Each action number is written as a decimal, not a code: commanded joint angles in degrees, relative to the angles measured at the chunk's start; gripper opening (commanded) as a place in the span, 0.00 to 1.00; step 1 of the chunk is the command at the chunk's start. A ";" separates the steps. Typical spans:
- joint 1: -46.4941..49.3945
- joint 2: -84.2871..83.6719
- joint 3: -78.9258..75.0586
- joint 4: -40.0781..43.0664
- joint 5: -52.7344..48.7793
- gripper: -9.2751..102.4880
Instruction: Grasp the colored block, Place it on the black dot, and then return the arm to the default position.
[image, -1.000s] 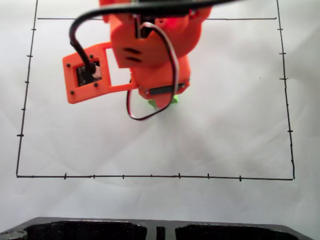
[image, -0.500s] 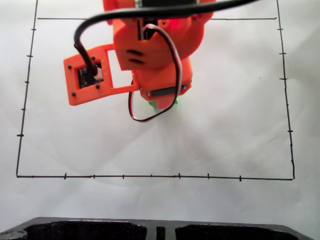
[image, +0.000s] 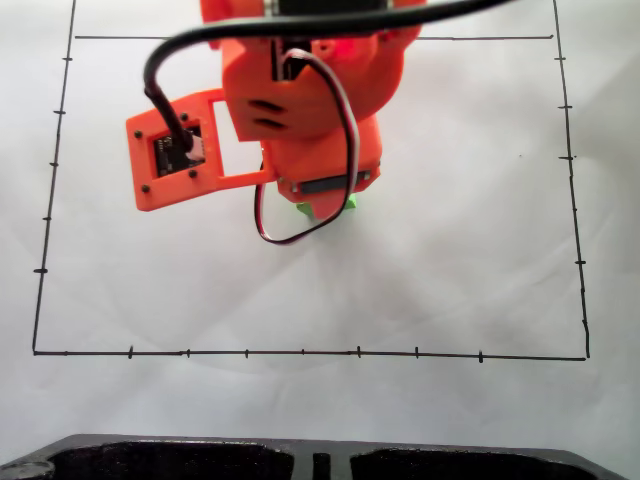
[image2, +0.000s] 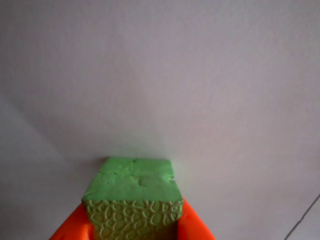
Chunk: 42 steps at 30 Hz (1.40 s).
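Nearest the wrist camera, at six o'clock in that view, the tool (image2: 132, 227) is clamped on the colored block (image2: 134, 192): an orange finger (image2: 70, 231) presses its left face and another (image2: 195, 227) its right, with no gap on either side. The crackled green face is turned to the lens and the smoother face above it runs away toward twelve o'clock. Past the block lies only bare white paper (image2: 165, 75), apart from a thin black line (image2: 302, 219) cutting the corner at about four o'clock.

In the fixed view the arm (image: 300, 90) reaches in from twelve o'clock, and the block peeks out as a green sliver (image: 345, 204) under the gripper body, a little above the middle of the inked border (image: 300, 353). A black cable (image: 160, 80) loops to the camera mount (image: 172, 158) at nine o'clock of the arm, and a dark tray edge (image: 320, 458) sits at six o'clock.

The relation that matters is block to black dot, and the dot cannot be made out in either view. It may lie hidden beneath the block or the arm, so I cannot tell which way it lies. I also cannot tell whether the block rests on the paper or hangs just above it. If the dot is directly below, the coming move is probably a release, then a lift.
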 joint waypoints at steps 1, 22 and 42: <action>1.67 4.31 -0.79 0.53 -0.44 0.25; 2.81 29.71 -0.62 17.49 -6.33 0.59; 19.51 72.42 16.88 27.33 -23.73 0.24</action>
